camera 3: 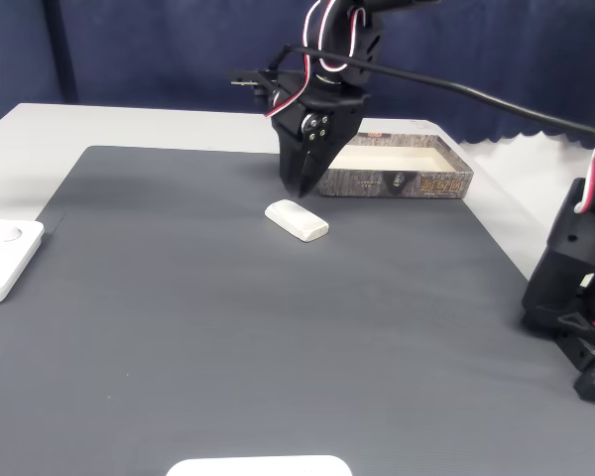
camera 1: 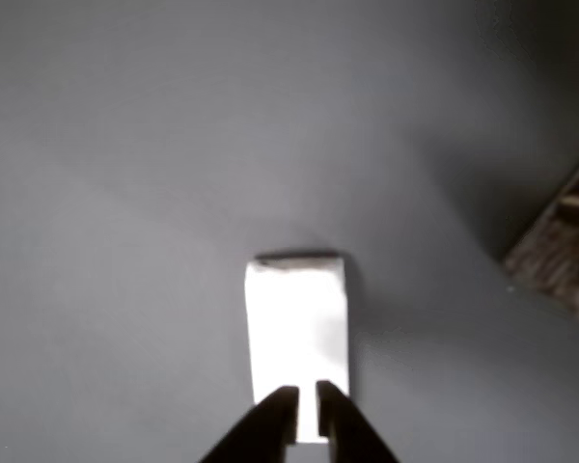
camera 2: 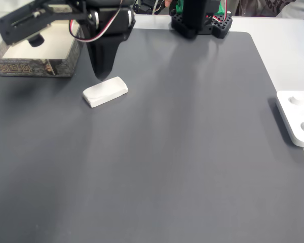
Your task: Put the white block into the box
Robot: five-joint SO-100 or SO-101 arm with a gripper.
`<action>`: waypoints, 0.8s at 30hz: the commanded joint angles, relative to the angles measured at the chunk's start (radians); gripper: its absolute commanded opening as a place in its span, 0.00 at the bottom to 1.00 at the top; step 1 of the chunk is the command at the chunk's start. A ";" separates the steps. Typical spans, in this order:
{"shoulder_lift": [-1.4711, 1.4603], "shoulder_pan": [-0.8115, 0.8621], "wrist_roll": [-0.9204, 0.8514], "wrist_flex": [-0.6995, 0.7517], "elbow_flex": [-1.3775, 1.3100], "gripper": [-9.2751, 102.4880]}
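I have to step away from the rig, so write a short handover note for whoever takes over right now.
Gripper: nearly closed with a narrow gap between the tips, holding nothing, pointing down just above the white block; in the other view the tips sit over the block's near end.
White block: lying flat on the dark grey mat, outside the box.
Box: on the mat just behind the block in a fixed view, with nothing in it.
Done: approach to the block.
Left: open, grasp the block, lift it, carry it to the box, release.

White block (camera 2: 105,91), tan speckled box (camera 3: 397,183), dk grey mat (camera 2: 167,152).
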 commanded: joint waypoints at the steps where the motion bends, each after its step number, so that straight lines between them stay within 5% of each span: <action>1: 0.051 0.034 0.060 0.011 -0.005 0.14; 13: 0.071 0.061 0.150 -0.005 0.035 0.29; 24: 0.063 0.055 0.176 -0.038 0.066 0.31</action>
